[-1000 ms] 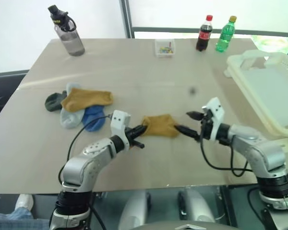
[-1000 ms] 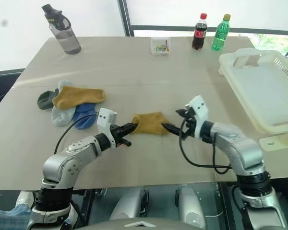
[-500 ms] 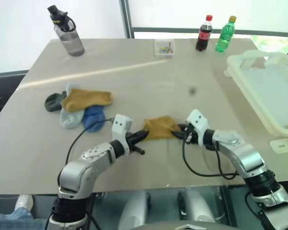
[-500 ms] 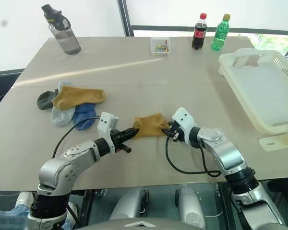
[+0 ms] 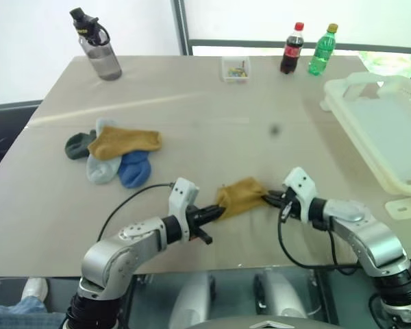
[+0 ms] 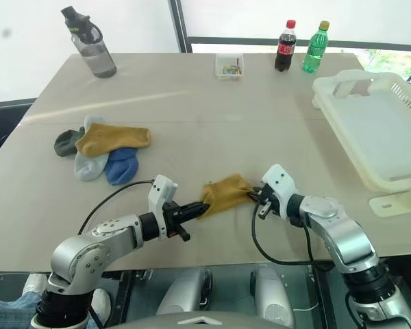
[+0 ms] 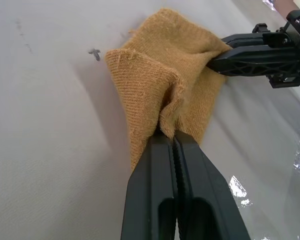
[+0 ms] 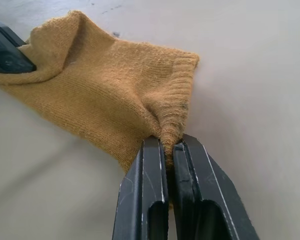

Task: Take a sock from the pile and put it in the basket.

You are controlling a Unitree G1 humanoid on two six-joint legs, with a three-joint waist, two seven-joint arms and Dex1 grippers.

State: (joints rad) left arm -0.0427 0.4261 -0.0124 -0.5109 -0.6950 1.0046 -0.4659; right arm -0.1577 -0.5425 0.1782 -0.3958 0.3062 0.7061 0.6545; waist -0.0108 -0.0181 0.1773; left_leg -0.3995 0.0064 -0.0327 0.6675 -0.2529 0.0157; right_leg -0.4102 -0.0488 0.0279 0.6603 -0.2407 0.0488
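Note:
A mustard-yellow sock [image 5: 241, 196] lies near the table's front edge, pinched at both ends. My left gripper [image 5: 218, 212] is shut on its left end, the knit bunched between the fingers [image 7: 162, 165]. On the sock's right edge my right gripper [image 5: 268, 199] is shut too, its fingers [image 8: 152, 170] squeezing a fold. The pile [image 5: 113, 155] of yellow, grey, blue and dark green socks sits at the left of the table. At the table's right edge stands the white slotted basket [image 5: 342, 92], well away from both grippers.
A grey water bottle [image 5: 99, 48] stands at the back left. A small clear box [image 5: 235, 68], a cola bottle [image 5: 290, 49] and a green bottle [image 5: 320, 51] line the back edge. Bare tabletop stretches between the sock and the basket.
My right gripper came in from the right and shut on the sock's right edge. Both hands and the sock have drawn nearer the table's front edge. The left gripper kept its hold.

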